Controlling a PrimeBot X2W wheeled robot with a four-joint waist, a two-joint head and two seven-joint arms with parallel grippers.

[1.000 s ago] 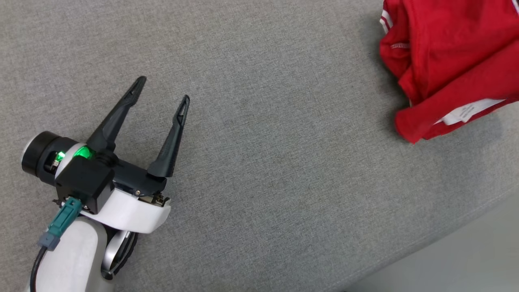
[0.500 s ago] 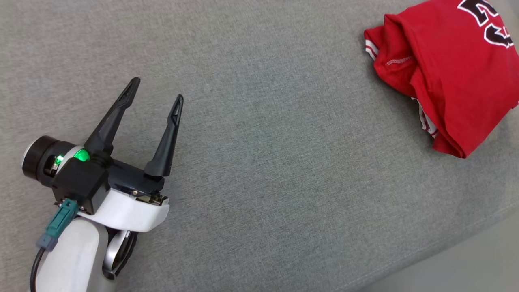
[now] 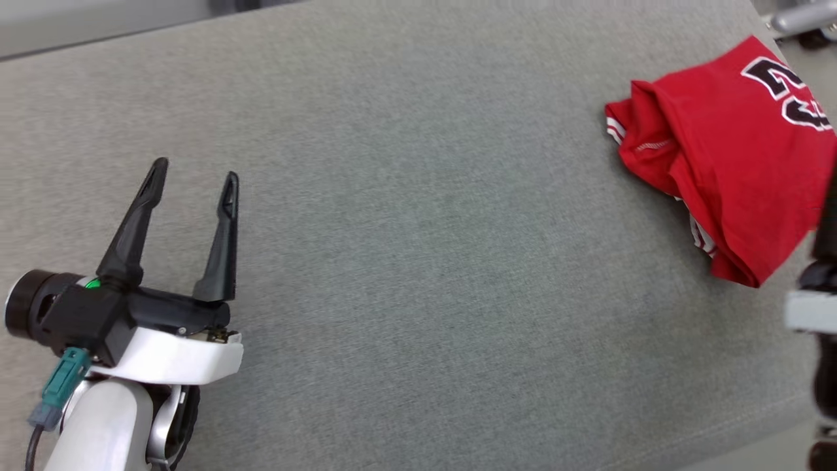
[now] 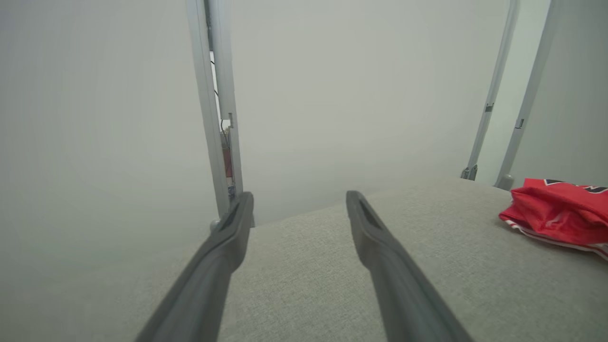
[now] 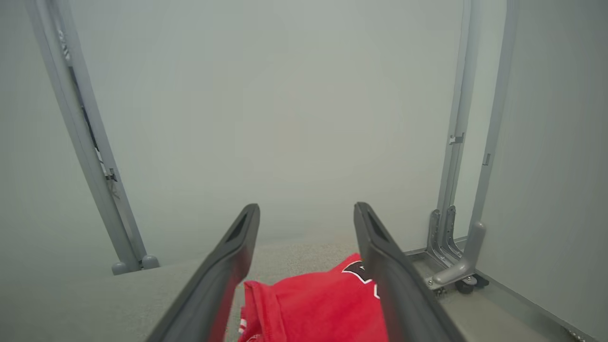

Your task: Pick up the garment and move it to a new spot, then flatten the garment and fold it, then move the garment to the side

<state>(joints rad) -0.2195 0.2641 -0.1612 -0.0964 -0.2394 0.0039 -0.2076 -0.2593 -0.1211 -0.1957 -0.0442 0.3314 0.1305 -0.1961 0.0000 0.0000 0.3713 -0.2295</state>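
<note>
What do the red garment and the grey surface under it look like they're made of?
Red garment: soft knit fabric, probably cotton or polyester jersey, with a matte finish. It folds and creases loosely and has stitched hems and striped trim.
Grey surface: woven, upholstery-like cloth, matte and heathered. A fine weave grain shows, and a stitched seam runs near its edge.

— What changed?
— The right gripper [image 5: 306,208] opened and let go. The red shirt [image 3: 732,163] settled with its black lettering [image 3: 785,91] up, the white label tucked away. The head camera shifted too.
</note>
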